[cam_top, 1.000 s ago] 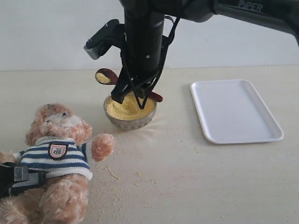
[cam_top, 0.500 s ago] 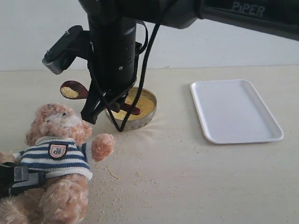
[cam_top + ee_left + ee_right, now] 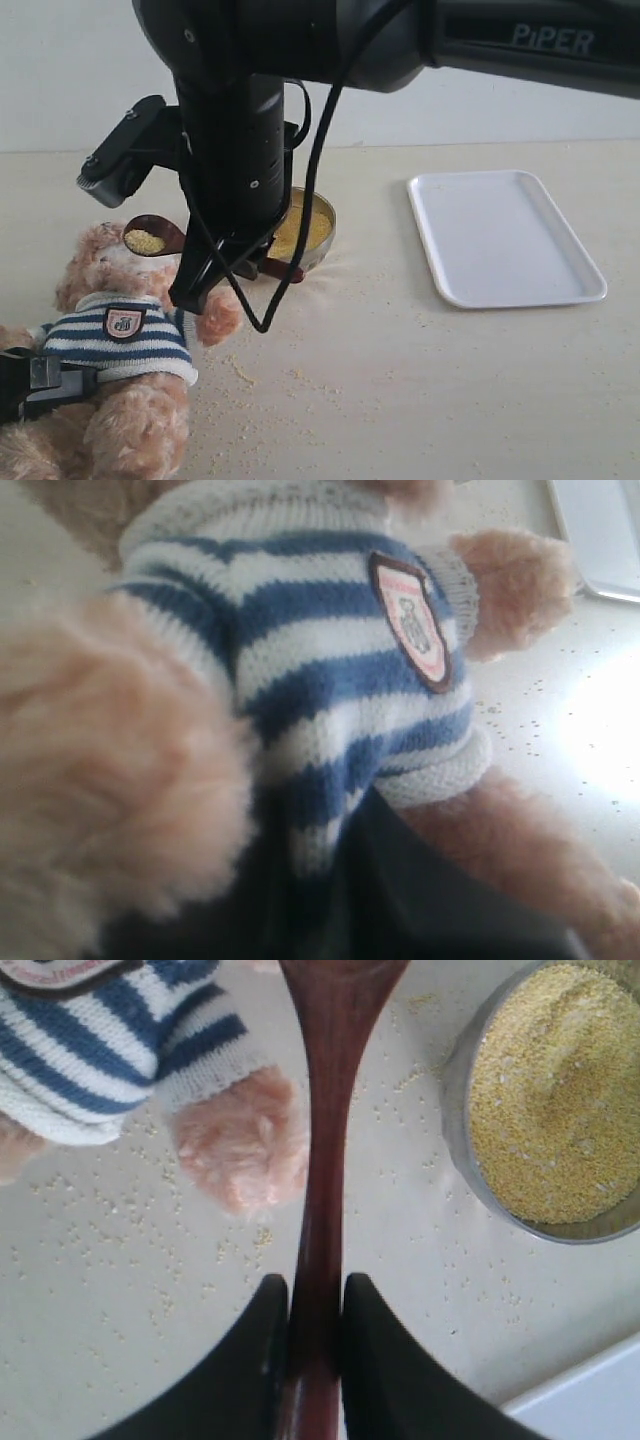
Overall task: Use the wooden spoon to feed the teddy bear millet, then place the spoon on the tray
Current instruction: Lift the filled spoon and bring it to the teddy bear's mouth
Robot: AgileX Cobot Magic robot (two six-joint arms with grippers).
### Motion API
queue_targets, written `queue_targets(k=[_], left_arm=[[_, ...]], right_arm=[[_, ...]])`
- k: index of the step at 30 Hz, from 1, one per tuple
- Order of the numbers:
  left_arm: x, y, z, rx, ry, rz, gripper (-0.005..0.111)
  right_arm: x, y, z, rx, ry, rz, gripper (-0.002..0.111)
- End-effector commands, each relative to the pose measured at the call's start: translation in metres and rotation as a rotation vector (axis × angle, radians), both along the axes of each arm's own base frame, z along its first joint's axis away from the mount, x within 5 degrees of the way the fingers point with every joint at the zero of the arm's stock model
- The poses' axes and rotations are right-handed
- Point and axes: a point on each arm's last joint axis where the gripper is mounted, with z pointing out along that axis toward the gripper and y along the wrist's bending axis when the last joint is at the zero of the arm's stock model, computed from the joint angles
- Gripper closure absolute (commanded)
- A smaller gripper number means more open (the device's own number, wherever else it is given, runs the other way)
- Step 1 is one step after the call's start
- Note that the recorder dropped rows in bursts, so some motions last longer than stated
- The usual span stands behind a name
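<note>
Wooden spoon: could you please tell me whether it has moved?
Yes. The wooden spoon has moved left and down, away from the bowl, to the face of the teddy bear.

Right arm (image 3: 240,150): is reaching down across the middle, wrist tilting. Right tool (image 3: 315,1360): is pinching the wooden spoon (image 3: 330,1160) by its handle. Left tool (image 3: 85,382): is lying low, clamping the teddy bear (image 3: 120,345).

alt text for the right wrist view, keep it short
Two black fingers pinch the slim handle of the wooden spoon, which stretches out over a pale, grain-speckled table. On one side of it lies the teddy bear's striped sleeve and paw; on the other, a metal bowl heaped with millet.
</note>
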Motion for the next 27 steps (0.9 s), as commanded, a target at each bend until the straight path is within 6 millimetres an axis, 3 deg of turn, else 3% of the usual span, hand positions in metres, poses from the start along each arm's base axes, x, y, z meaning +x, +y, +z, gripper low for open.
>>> queue_targets(k=[1,17,27], left_arm=[[-0.001,0.0,0.002,-0.009,-0.012,0.006,0.102],[-0.001,0.0,0.002,-0.009,-0.012,0.006,0.102],[-0.001,0.0,0.002,-0.009,-0.012,0.006,0.102]], right_arm=[[-0.006,0.001,0.005,-0.001,-0.021,0.026,0.104],[-0.002,0.025,-0.015,0.04,-0.125,0.102,0.104],[-0.011,0.036,-0.038,-0.232,-0.302,0.216,0.104]])
